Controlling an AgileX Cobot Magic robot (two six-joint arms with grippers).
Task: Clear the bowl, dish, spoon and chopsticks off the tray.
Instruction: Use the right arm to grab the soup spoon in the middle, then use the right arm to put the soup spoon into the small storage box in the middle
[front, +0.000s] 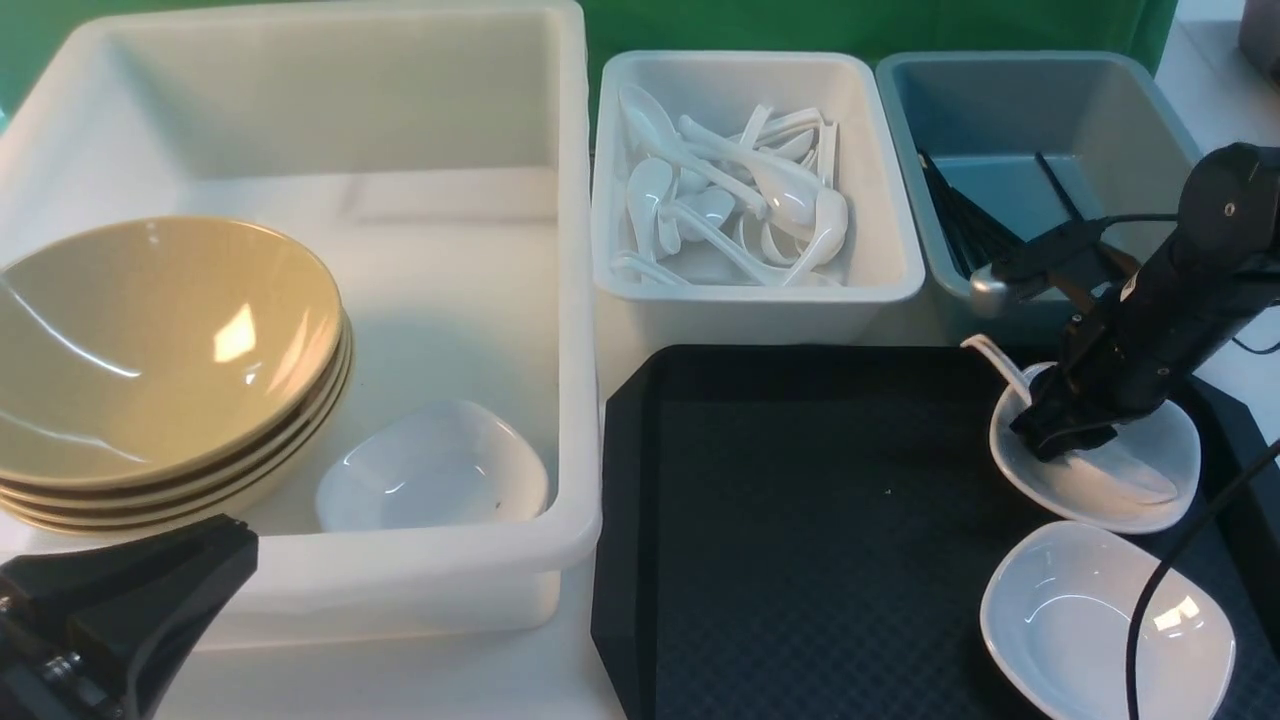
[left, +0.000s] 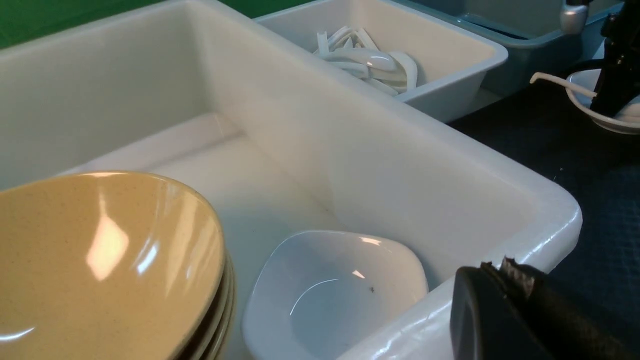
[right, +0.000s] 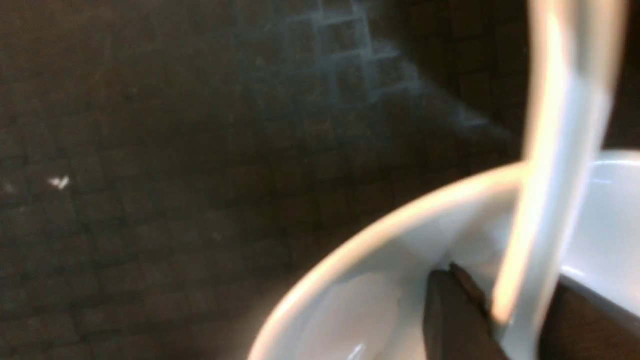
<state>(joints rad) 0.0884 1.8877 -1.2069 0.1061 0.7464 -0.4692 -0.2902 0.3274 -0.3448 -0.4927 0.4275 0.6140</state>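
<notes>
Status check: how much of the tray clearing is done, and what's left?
Done: mustard bowls and one white dish sit in the big white tub, black chopsticks in the blue-grey tub; none show on the tray. In hand: right tool is down around the spoon in the far dish, grip unconfirmed. Left: that spoon, that dish and the near dish.

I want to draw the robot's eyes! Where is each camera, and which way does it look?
Front view: sits between the arms, looking forward over the tray and tubs; shows the left pincer at bottom left and the right pincer down in a dish.
Left wrist view: rides the left arm, looking across the big tub of bowls; its own pincer tip shows.
Right wrist view: rides the right arm, very close on the spoon in that dish; both fingers show.
Shared: all three see that spoon, dish and tray.
</notes>
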